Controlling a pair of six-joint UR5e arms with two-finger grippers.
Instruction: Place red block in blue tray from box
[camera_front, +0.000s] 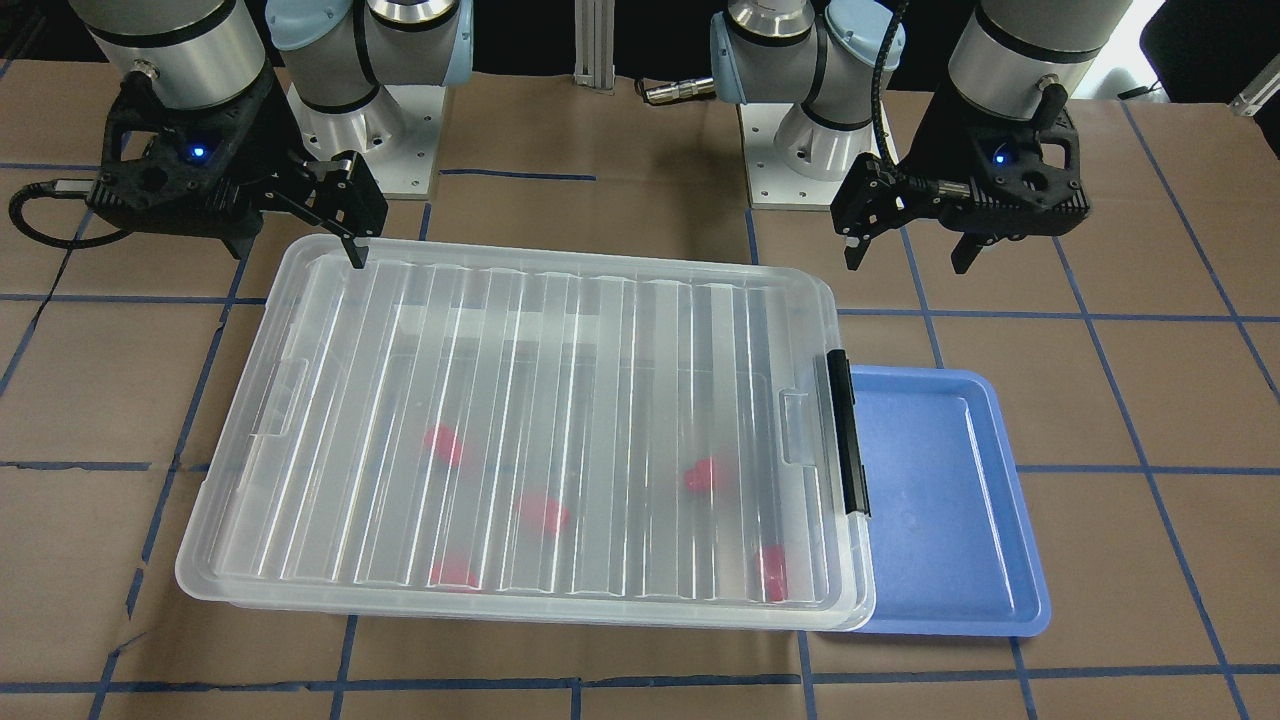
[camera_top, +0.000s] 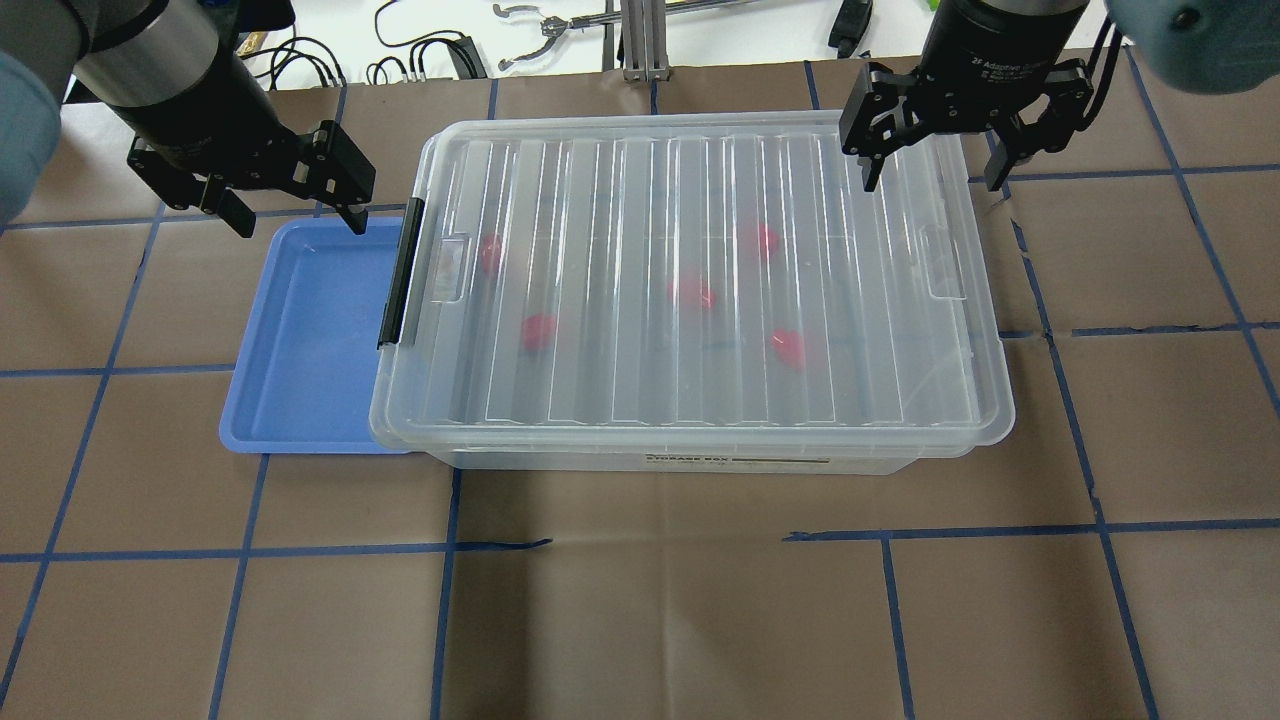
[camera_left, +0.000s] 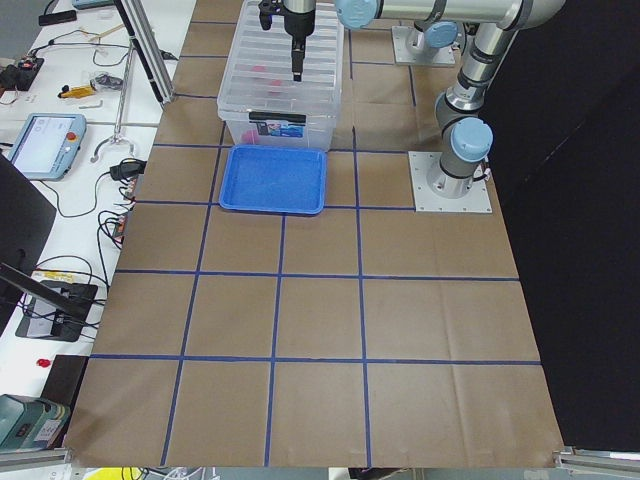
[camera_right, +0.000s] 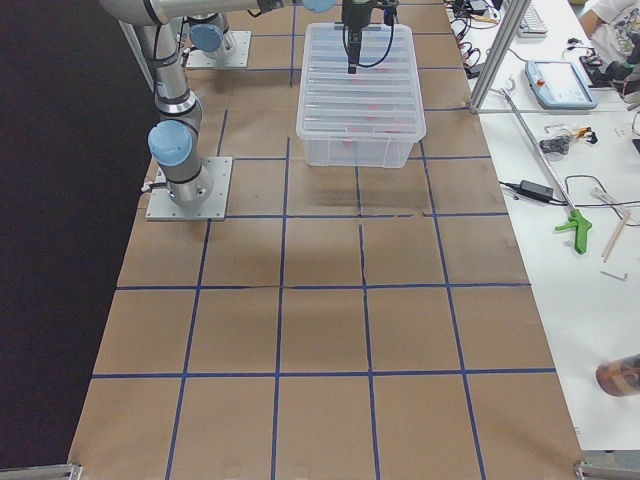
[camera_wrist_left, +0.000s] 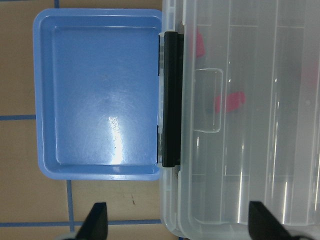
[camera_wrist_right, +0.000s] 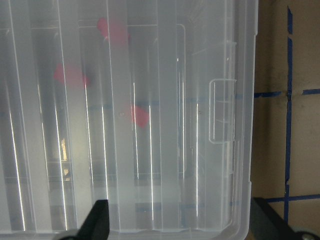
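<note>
The clear box (camera_top: 900, 390) lies with its ribbed lid shut and its black latch bar (camera_top: 398, 275) on the side of the blue tray (camera_top: 310, 330). Several red blocks show blurred through the lid, one of them near the middle (camera_top: 692, 292). The blue tray touches the box's latch end and holds nothing. My left gripper (camera_top: 290, 205) is open and empty above the tray's far edge. My right gripper (camera_top: 930, 165) is open and empty above the box's end away from the tray. The left wrist view shows the tray (camera_wrist_left: 100, 90) and the latch (camera_wrist_left: 170, 100). The right wrist view shows the lid (camera_wrist_right: 165, 190) with red blocks (camera_wrist_right: 137, 115) under it.
The table is covered in brown paper with a grid of blue tape (camera_top: 640, 540). The two arm bases (camera_front: 370, 120) stand behind the box. A side bench with cables and a tablet (camera_left: 45, 140) runs along the edge of the table opposite the arm bases.
</note>
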